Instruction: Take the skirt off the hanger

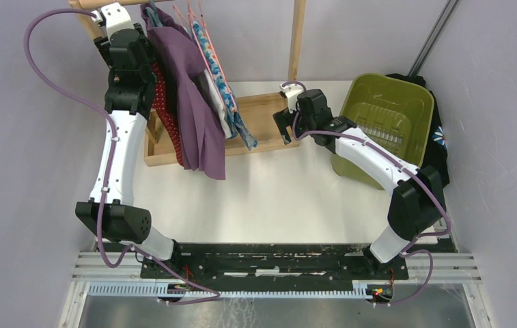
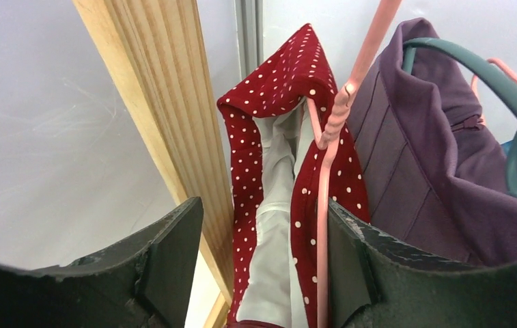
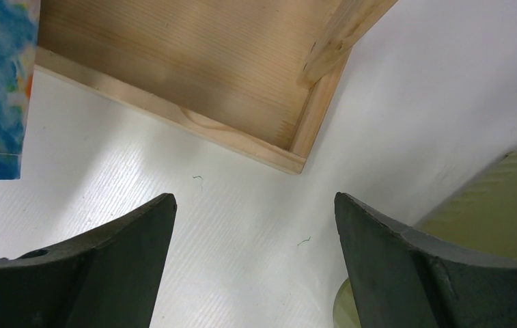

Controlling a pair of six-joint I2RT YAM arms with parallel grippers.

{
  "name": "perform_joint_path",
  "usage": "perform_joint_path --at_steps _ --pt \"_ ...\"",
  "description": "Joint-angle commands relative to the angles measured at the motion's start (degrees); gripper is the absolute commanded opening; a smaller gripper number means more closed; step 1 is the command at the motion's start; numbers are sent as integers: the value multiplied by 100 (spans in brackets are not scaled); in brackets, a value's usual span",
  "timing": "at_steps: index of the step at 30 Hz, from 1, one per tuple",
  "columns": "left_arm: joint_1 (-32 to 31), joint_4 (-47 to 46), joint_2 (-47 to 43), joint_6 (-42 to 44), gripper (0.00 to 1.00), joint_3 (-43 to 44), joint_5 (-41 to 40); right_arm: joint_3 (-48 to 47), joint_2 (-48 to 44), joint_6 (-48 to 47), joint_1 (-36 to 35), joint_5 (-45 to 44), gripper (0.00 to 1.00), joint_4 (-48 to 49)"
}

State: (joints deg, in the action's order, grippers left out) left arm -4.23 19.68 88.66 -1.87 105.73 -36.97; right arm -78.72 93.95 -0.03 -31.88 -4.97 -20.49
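Left claw (image 2: 263,205), spread wide, straddles red white-dotted skirt (image 2: 269,89) on pink wire hanger (image 2: 322,239) beside wooden post (image 2: 166,102); right claw (image 3: 255,198) gapes empty.

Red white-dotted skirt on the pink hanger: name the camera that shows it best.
The left wrist view: the red white-dotted fabric skirt fills the centre, draped on the thin pink hanger. The top external view shows only a red strip between the left arm and a purple garment. The right wrist view misses it.
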Motion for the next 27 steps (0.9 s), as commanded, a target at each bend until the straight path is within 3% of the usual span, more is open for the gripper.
perform_joint_path --at_steps 1,3,9,11,15,16,27 --pt "19 -184 36 483 66 -56 -372 73 -143 12 -29 -66 92 225" --pt "23 -141 102 534 59 -55 -469 105 -150 3 -32 -86 92 237" --pt "19 -38 161 583 56 9 -633 111 -127 3 -31 -92 92 250" --pt "26 -82 160 661 45 27 -649 108 -123 12 -31 -88 92 247" --pt "30 -282 165 802 6 33 -752 129 -123 21 -29 -84 92 256" --pt "28 -321 173 828 3 34 -758 136 -114 21 -37 -83 92 256" --pt "28 -753 -12 994 3 44 -345 129 -45 21 -30 -92 92 274"
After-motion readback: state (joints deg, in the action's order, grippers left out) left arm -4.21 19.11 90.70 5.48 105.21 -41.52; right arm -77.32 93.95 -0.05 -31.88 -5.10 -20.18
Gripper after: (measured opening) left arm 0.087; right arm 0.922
